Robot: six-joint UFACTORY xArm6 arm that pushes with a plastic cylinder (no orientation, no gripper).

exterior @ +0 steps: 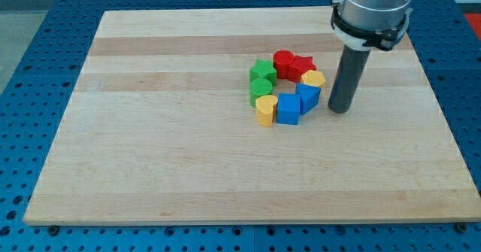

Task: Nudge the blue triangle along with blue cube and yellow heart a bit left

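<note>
The blue triangle (308, 97) sits at the right of a ring of blocks near the board's middle. The blue cube (288, 110) touches it on its lower left. The yellow heart (265, 109) stands left of the cube, touching it. My tip (340, 110) is just right of the blue triangle, a small gap apart, at about the cube's height in the view.
The ring also holds a yellow block (313, 78) above the triangle, a red star (302, 64), a red block (285, 62), a green star (262, 71) and a green block (260, 87). The wooden board (150, 132) lies on a blue perforated table.
</note>
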